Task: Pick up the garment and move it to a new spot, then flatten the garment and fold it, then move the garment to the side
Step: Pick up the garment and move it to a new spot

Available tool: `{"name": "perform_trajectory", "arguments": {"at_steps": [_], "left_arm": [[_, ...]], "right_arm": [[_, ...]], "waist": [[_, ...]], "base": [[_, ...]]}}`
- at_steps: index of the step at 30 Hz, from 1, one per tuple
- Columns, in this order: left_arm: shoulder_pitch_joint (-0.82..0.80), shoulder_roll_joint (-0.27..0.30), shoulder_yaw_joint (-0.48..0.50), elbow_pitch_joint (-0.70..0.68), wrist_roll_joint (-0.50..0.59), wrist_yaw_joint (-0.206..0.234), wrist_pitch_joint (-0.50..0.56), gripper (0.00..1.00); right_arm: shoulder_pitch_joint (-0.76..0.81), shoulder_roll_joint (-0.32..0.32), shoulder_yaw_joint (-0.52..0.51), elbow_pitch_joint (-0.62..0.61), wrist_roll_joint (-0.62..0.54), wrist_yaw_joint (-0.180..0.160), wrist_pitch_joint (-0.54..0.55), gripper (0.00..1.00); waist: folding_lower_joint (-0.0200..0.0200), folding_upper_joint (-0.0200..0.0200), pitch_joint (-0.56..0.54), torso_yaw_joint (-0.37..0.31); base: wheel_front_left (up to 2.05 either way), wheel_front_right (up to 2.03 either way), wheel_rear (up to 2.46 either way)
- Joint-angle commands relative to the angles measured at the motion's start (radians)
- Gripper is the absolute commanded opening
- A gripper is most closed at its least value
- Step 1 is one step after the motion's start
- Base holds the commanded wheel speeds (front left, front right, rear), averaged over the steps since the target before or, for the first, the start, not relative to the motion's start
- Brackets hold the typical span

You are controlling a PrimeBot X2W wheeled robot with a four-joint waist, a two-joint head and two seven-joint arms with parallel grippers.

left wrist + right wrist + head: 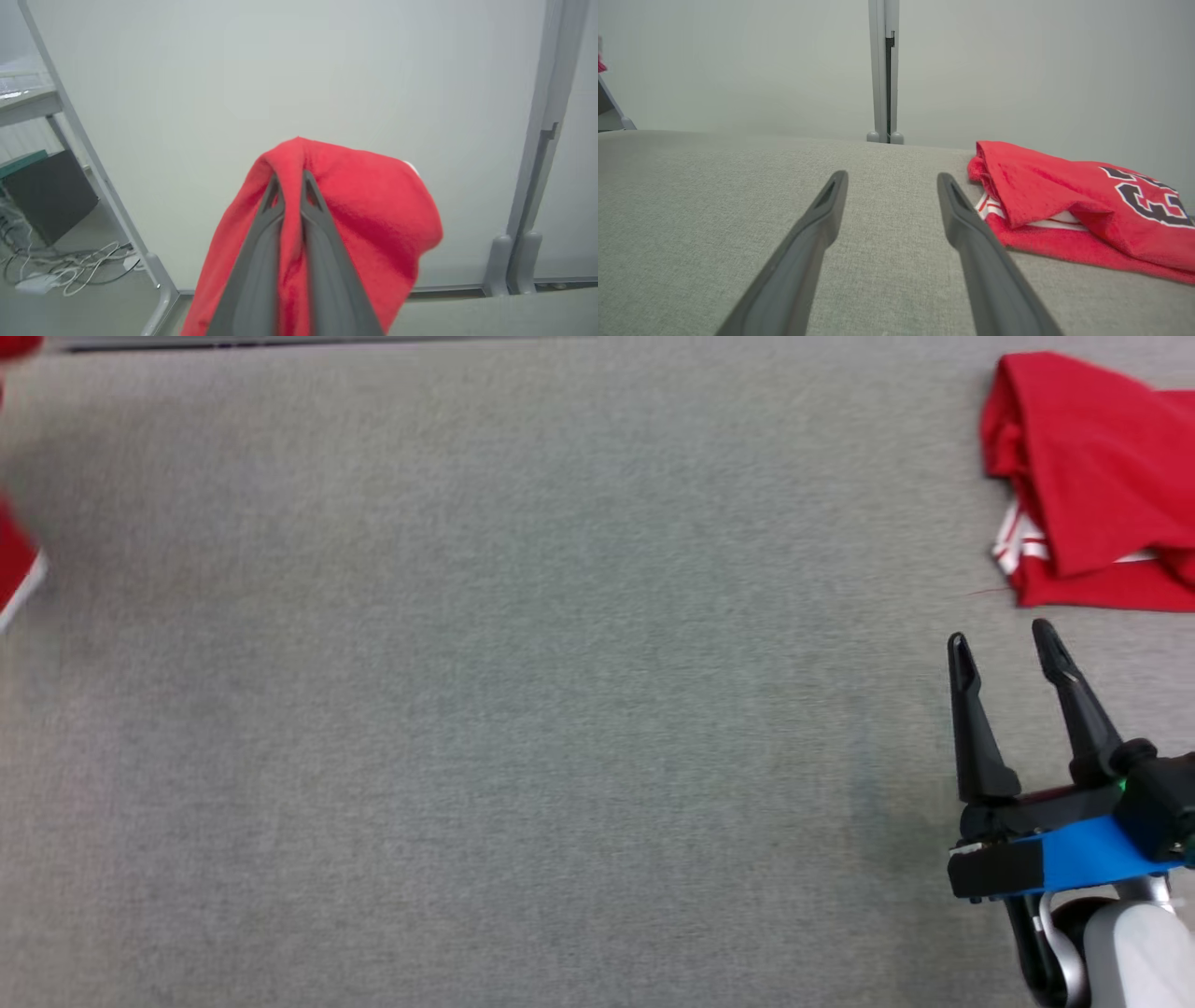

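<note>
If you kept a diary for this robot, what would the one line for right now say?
stage: picking up | left gripper: shut on red garment, held in the air | right gripper: open, over grey table, apart from folded red jersey

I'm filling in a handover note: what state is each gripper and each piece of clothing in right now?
left gripper: shut, pinching the red garment.
red garment: bunched up, clamped between the left fingers and draped over them.
right gripper: open, holding nothing, apart from the jersey.
red numbered jersey: loosely folded, lying on the grey table, untouched.
</note>
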Motion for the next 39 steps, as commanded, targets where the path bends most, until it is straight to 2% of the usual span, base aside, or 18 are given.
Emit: {"name": "perform_trajectory", "arguments": {"at_steps": [1,8,11,18,25,33,39], "left_arm": [[-0.026,-0.012,-0.017,-0.056,0.019,0.008,-0.001,0.00],[-0.108,-0.053,-0.089,-0.312,0.031,0.003,0.078,0.00],[-0.148,-0.093,-0.138,-0.395,0.015,-0.006,0.126,0.00],[-0.158,-0.179,-0.257,-0.475,0.021,-0.011,0.183,0.00],[-0.017,-0.237,-0.335,-0.483,0.009,0.003,0.168,0.00],[0.303,-0.272,-0.356,-0.444,-0.044,0.083,0.089,0.00],[0.504,-0.292,-0.382,-0.389,-0.072,0.115,0.025,0.00]], "right_arm": [[0.003,0.009,0.001,0.016,0.005,0.000,-0.012,1.00],[0.013,0.030,0.012,0.080,0.025,0.000,-0.051,1.00],[0.016,0.034,0.011,0.104,0.036,0.000,-0.069,1.00],[0.024,0.038,0.026,0.154,0.052,0.000,-0.096,1.00],[0.024,0.038,0.034,0.179,0.074,0.000,-0.111,1.00],[0.019,0.038,0.049,0.219,0.085,0.000,-0.119,1.00],[0.026,0.038,0.050,0.251,0.083,0.000,-0.123,1.00]], "waist": [[0.0001,0.0000,-0.046,-0.045],[0.0001,0.0000,-0.108,-0.153],[0.0001,0.0000,-0.123,-0.204],[0.0001,0.0000,-0.150,-0.291],[0.0001,0.0000,-0.161,-0.305],[0.0001,0.0000,-0.181,-0.288],[0.0001,0.0000,-0.194,-0.273]], "base": [[0.00,0.00,0.00],[0.00,0.00,0.00],[0.00,0.00,0.00],[0.00,0.00,0.00],[0.00,0.00,0.00],[0.00,0.00,0.00],[0.00,0.00,0.00]]}}
